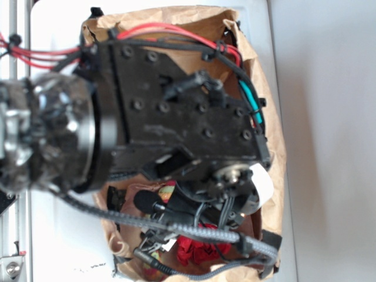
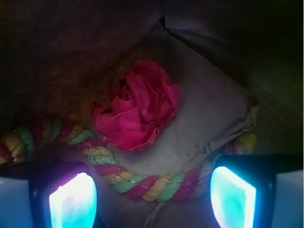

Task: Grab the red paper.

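Exterior view: we look straight down on the arm (image 1: 176, 111), which fills most of the frame and covers most of the brown paper bag (image 1: 267, 117). The bag lies open on a pale surface (image 1: 329, 141). Red cables (image 1: 170, 32) and black cables run along the arm's upper edge. Below the arm's black plate, a bit of the red paper (image 1: 197, 247) shows inside the bag near the bottom edge, partly behind a braided black cable (image 1: 194, 230). We can't make out the gripper's fingers from here; they're buried under the arm and wiring.

Wrist view: we're inside the bag, dim lighting. The red paper (image 2: 140, 109) sits near frame centre on the bag's pale, creased inner wall (image 2: 213, 104), ruffled like a flower, reading pinkish in this light. The striped rope (image 2: 137, 183) curves below it from left edge to right, red, yellow and green strands, passing just beside the paper's lower-left edge; we can't tell if they touch. The gripper (image 2: 152, 194) is spread wide: both fingers (image 2: 73, 202) show at the bottom corners with glowing cyan pads, well apart, nothing between them but the rope lying beneath. The paper is above the gap in the frame, not touching either finger.
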Robot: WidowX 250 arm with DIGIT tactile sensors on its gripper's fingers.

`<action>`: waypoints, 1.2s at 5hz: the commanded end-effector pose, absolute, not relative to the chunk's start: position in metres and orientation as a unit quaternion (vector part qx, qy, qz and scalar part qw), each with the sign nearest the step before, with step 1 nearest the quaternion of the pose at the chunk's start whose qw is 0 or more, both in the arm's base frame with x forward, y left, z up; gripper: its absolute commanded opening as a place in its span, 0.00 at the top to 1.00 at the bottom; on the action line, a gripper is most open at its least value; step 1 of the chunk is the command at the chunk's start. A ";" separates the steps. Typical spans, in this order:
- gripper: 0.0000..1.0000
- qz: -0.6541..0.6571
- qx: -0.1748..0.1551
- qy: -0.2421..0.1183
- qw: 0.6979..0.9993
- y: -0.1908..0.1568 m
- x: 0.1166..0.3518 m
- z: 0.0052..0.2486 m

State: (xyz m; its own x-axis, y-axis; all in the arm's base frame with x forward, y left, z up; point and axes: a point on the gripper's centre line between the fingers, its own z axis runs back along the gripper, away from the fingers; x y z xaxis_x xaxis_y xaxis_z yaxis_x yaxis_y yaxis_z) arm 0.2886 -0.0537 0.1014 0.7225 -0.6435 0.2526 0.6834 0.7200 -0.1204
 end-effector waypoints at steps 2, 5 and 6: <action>0.00 -0.381 -0.088 -0.133 0.911 -0.068 0.294 0.128; 0.00 -0.375 -0.129 -0.144 0.907 -0.101 0.308 0.104; 0.00 -0.336 -0.141 -0.146 0.920 -0.106 0.309 0.101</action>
State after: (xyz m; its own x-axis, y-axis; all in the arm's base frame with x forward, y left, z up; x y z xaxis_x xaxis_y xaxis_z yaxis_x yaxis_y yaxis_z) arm 0.3051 -0.0886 0.0845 0.7604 -0.5588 0.3309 0.6329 0.7517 -0.1851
